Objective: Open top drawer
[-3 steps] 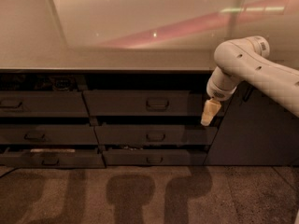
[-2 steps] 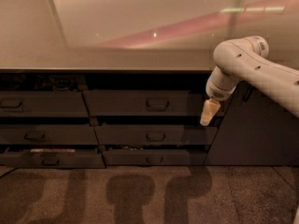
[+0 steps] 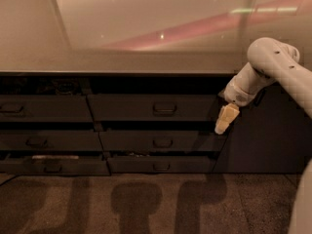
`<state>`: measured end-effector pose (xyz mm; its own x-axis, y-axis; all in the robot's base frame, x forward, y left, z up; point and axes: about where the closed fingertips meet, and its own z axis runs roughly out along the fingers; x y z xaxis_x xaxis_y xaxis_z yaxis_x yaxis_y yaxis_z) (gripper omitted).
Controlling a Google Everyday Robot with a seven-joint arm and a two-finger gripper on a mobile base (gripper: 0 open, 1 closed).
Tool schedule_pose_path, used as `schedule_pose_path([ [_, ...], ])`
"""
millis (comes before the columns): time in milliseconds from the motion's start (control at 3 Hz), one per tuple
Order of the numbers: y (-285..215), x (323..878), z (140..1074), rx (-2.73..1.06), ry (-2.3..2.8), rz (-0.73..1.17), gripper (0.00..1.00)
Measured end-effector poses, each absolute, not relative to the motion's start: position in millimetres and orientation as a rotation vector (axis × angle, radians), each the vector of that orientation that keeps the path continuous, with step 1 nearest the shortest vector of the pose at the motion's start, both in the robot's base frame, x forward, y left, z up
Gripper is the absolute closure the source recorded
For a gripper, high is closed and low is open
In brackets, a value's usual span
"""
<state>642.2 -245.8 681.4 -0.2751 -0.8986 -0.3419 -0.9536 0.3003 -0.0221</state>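
The top drawer is the widest dark grey front in the upper row under the countertop, with a small rounded loop handle. Its front sits in line with the neighbouring fronts. My gripper, pale cream, hangs from the white arm and points down and left at the drawer's right end. It is to the right of the handle and apart from it.
A narrower top drawer lies to the left. Two lower rows of shallower drawers sit below, and the bottom-left one stands slightly out. A plain dark cabinet panel is on the right. Carpet floor lies in front and the glossy countertop above.
The arm and gripper have shifted slightly to the right. The drawers have not moved.
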Motion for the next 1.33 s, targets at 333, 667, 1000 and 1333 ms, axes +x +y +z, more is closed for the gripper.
schedule_pose_path([
  [333,-237,641,703,-1.707,2.211,0.370,0.00],
  [667,-237,642,701,-1.703,2.217,0.372,0.00],
  [1000,-238,643,698,-1.695,2.230,0.371,0.00],
  [1333,-255,653,680,-1.642,2.322,0.385,0.00],
])
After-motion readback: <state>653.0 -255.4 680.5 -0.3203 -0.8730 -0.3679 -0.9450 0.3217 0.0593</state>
